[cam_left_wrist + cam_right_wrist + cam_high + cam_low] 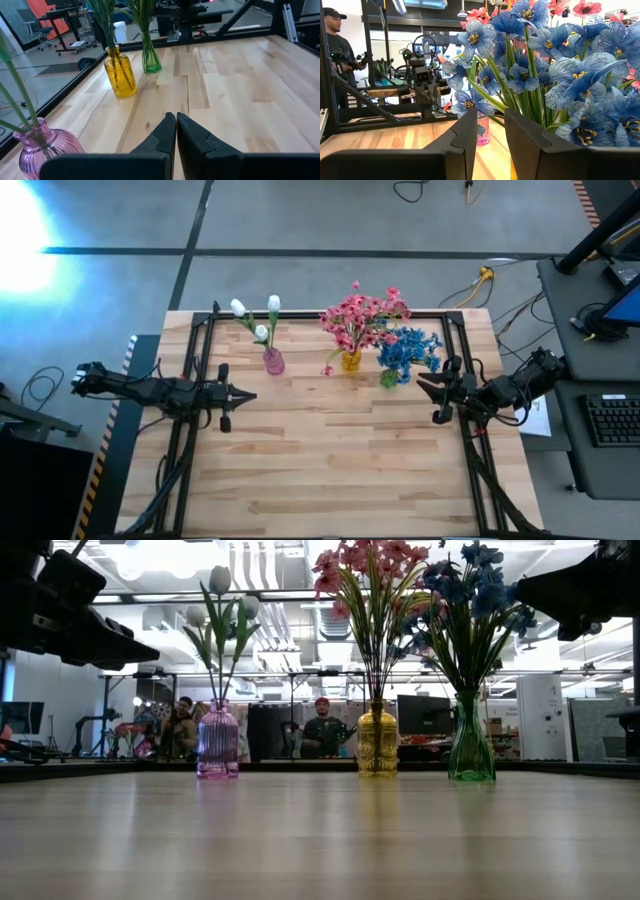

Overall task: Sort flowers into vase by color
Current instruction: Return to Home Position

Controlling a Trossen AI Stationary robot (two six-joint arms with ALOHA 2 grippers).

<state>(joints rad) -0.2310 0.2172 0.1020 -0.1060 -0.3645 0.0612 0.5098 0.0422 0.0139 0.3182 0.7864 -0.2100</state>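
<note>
A black metal frame (203, 345) runs round the wooden table (330, 470). Beyond the table's right edge a side desk carries a keyboard (610, 420), and a yellow-ended cable (484, 276) lies on the floor behind. In the low view 2 people (181, 728) show in the room past the far edge (a person in a cap (334, 30) also shows in the right wrist view).

The left gripper (250, 396) hangs over the table's left side, well apart from the vases. Its fingers are pressed almost together with only a slit between them, and they hold nothing. The right gripper (491, 125) is at the right side, just beside the blue flowers (410, 350). Their blossoms fill much of its wrist view and hide most of what stands behind. Its fingers stand parted and empty.

3 glass vases stand upright in a row near the far edge. The violet vase (273, 361), on the left, holds 3 white buds (274, 303) on thin green stems with long leaves. The yellow vase (351, 361), in the middle, holds the pink flowers (362, 315), a wide spray of open blossoms. The green vase (388, 378), just right of the yellow one and slightly nearer, holds the blue flowers, which have veined petals and yellow centres. The pink and blue heads overlap where they meet.
</note>
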